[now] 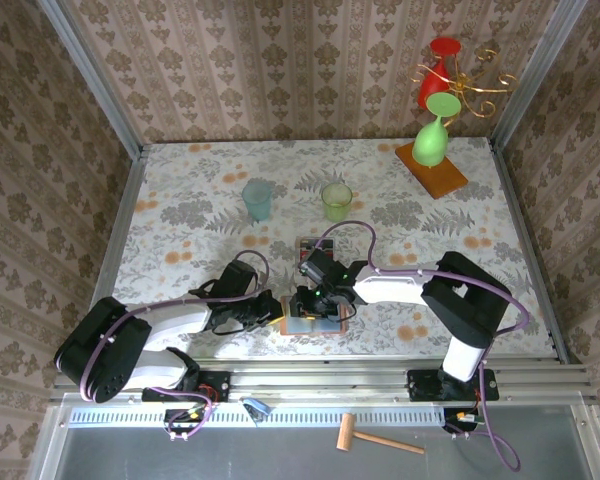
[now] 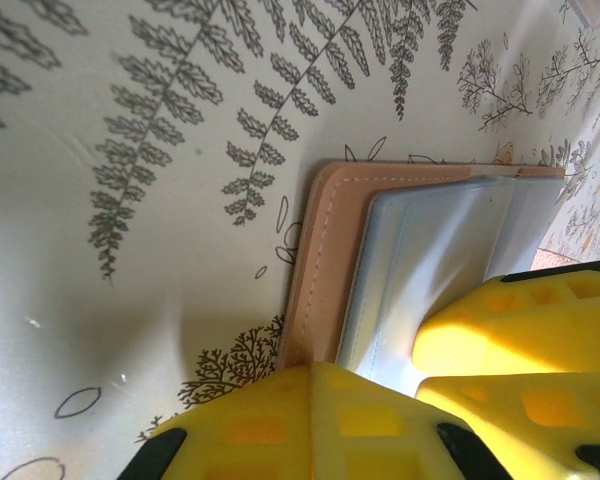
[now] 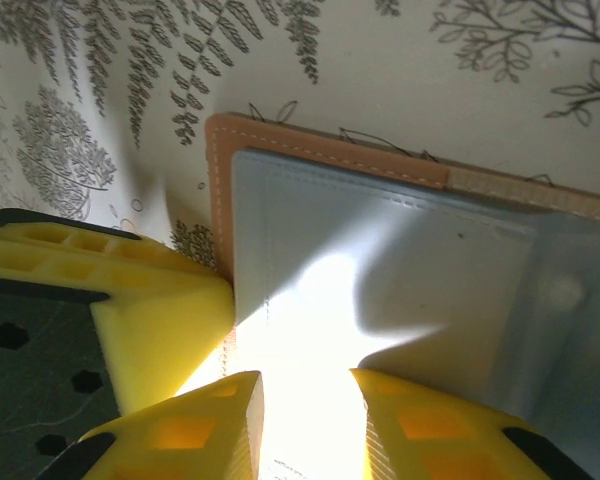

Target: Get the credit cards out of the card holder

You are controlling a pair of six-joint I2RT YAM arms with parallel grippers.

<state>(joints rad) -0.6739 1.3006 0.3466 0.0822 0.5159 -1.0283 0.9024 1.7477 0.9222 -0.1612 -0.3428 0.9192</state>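
On the fern-patterned worktop (image 1: 200, 215), mid near edge, the card holder (image 2: 420, 250) lies open; the left gripper (image 2: 410, 370) has its jaws clamped on one edge, apparently to anchor it, while the right gripper (image 3: 305, 400) has its jaws slightly parted over the grey-blue pocket.

L gripper (image 1: 273, 312) & R gripper (image 1: 315, 303) crowd each other over card holder (image 1: 310, 325); no room btwn them. Ahead of R: card (image 1: 308, 245), then blue cup (image 1: 257, 199) & green cup (image 1: 336, 201), gap btwn. Outer sides: bare table (image 1: 180, 235).
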